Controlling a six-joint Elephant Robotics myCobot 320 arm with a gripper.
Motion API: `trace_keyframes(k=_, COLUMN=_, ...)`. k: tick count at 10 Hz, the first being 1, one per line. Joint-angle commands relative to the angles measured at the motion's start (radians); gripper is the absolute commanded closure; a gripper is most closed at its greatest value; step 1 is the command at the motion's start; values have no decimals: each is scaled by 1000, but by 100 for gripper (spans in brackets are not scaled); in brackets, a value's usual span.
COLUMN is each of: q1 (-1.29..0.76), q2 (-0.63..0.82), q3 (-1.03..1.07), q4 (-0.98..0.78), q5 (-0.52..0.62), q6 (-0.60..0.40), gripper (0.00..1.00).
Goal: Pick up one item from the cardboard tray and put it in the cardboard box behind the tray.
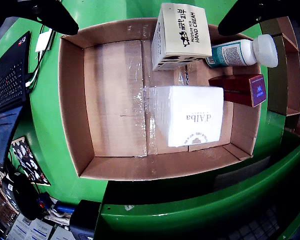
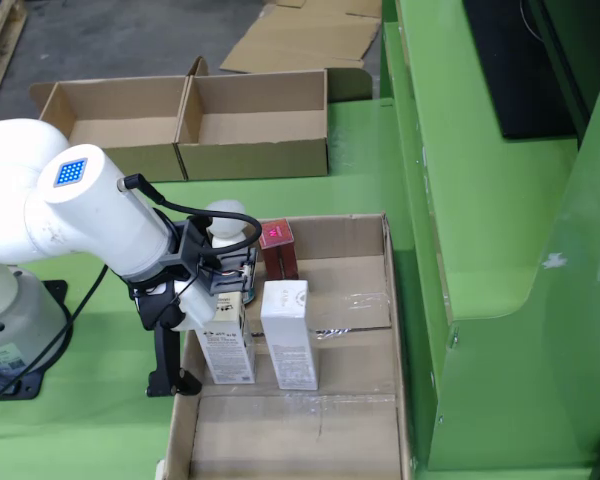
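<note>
Inside the cardboard tray (image 1: 115, 170) we see four items crowded toward the right side of the gripper-mounted view: a white hand cream box (image 1: 181, 36) at the top wall, a white-capped bottle (image 1: 242, 52) standing upright just right of it, a dark red box (image 1: 237, 90) below the bottle against the right wall, and a large white d'Alba box (image 1: 186, 115) in the middle, close beside the red one. The left half of the tray floor is bare cardboard crossed by shiny tape, and that is where the open room lies; the walls rise on every side. In the fixed view the same tray (image 2: 375, 300) sits on the green table (image 2: 100, 330), with two joined cardboard boxes (image 2: 255, 120) close behind it and a green wall close along its right edge. The white arm (image 2: 80, 210) reaches in from the left, wrist bent down over the tray's left rim, just above the hand cream box (image 2: 225, 345) and beside the d'Alba box (image 2: 288, 335). The gripper (image 1: 145, 15) shows only two dark fingers (image 1: 50, 15) spread wide apart at the top corners of its own view, gripping nothing.
</note>
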Motion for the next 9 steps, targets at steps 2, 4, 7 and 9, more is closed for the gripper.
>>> trace_keyframes(k=2, q1=1, q2=23, q3=26, q4=7, q5=-3, q6=-11, gripper=0)
trace_keyframes(k=4, q1=8, q2=22, q3=26, q4=4, q5=-4, q6=-16, gripper=0)
trace_keyframes(k=7, q1=78, q2=51, q3=-7, q4=7, q5=-30, q6=-2, gripper=0)
trace_keyframes(k=9, q1=132, q2=63, q3=-17, q4=-1, q5=-52, q6=19, gripper=0)
